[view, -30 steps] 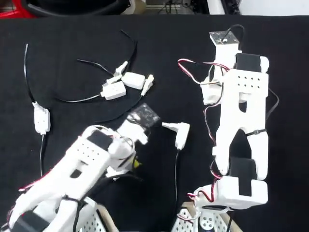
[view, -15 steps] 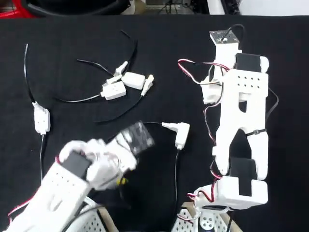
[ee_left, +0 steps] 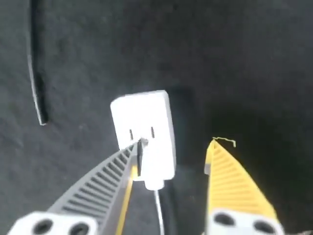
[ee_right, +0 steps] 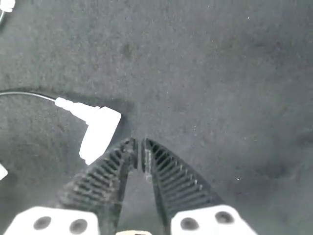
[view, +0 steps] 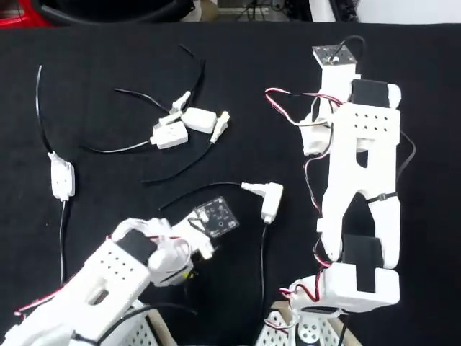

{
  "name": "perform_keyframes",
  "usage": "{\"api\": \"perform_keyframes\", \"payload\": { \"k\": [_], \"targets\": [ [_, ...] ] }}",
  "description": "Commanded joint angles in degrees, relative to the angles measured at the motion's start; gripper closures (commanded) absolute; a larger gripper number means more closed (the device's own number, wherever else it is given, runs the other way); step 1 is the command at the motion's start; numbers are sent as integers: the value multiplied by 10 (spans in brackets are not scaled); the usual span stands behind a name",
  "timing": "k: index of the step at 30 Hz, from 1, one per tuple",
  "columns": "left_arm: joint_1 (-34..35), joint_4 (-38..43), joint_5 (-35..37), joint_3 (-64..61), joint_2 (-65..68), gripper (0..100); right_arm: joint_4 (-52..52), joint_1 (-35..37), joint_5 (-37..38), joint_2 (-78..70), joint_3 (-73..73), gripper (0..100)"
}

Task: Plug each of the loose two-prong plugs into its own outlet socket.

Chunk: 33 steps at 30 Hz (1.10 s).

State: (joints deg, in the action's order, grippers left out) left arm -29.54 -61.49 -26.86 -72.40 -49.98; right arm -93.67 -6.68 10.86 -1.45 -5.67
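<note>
Left claw (ee_left: 175, 145): was spread wide, grey tip over the socket (ee_left: 143, 129), mid-table.
Right claw (ee_right: 138, 147): stood pressed together, gripping nothing.
Around: black cable (ee_left: 36, 73) lay beside; white cluster (view: 186, 122) sat at 11 o'clock.
Count: two arms (view: 360, 180), two slots (ee_left: 131, 134).

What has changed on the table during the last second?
The left hand drew back from the middle of the table toward its own base; it holds nothing. The right arm and the white connector near the centre stayed in place.
</note>
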Motion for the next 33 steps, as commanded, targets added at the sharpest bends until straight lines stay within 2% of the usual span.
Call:
{"api": "perform_keyframes", "payload": {
  "k": [1, 4, 8, 14, 19, 29, 33],
  "targets": [
    [-2, 25, 7, 44, 99, 784, 13, -2, -4, 0, -1, 983],
    [6, 26, 6, 64, 156, 784, 13, -2, -4, 0, -1, 983],
    [60, 28, 0, 94, 191, 784, 14, -2, -3, 0, -1, 983],
    [156, 63, -117, 88, 207, 805, 14, -2, -1, 0, -1, 983],
    [166, 58, -130, 100, 207, 812, 14, -2, -1, 0, -1, 983],
    [169, -95, -132, 223, 145, 798, 14, -3, -1, 0, -1, 983],
    [184, -101, -139, 226, 120, 764, 14, -3, 0, 0, -1, 983]
  ]
}}
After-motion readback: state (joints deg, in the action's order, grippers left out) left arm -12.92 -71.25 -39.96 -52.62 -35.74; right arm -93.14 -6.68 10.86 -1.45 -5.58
